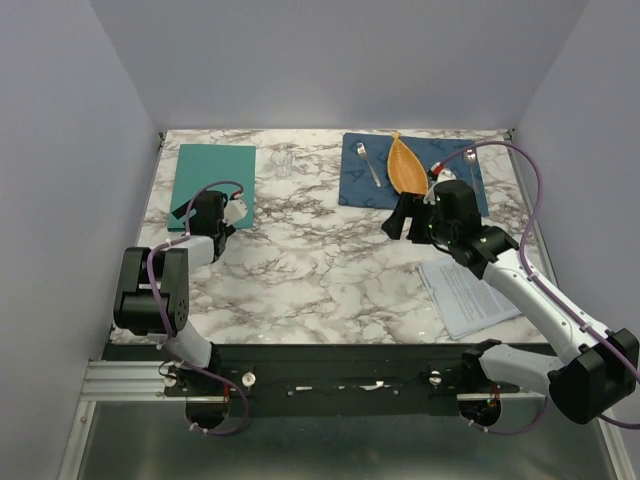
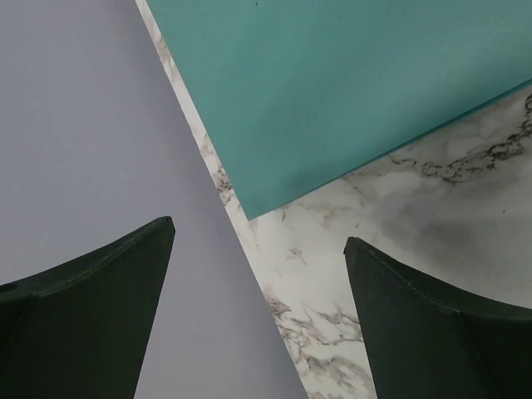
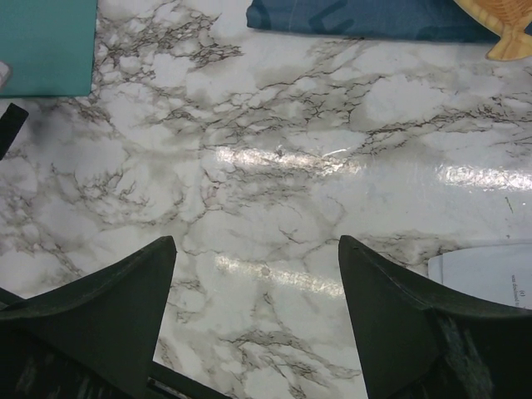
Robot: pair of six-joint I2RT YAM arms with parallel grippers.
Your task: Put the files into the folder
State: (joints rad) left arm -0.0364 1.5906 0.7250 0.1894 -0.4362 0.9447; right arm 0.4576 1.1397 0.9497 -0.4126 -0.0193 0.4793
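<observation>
While your left gripper [image 2: 258, 241] and right gripper [image 3: 256, 249] gape empty, placemat [image 1: 412, 172] lies upper right | folder [image 1: 212, 185] upper left, at the edge | files [image 1: 468, 295] lower right, open table [image 1: 320, 270] between

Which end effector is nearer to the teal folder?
Left. The left end effector is at the near edge of the folder; the right end effector is far across the table, beside the blue placemat.

The left arm [image 1: 165, 285], at the lower left of the frame, and the right arm [image 1: 530, 290], at the lower right, are made of blocky black joint housings joined by white links. A thin purple cable [image 1: 540, 190] runs along each. The left end effector [image 2: 258, 241] and right end effector [image 3: 258, 241] each have two dark, matte, wedge-shaped fingers [image 2: 100, 316]. Both bases are bolted to a black bar [image 1: 340, 365].
</observation>
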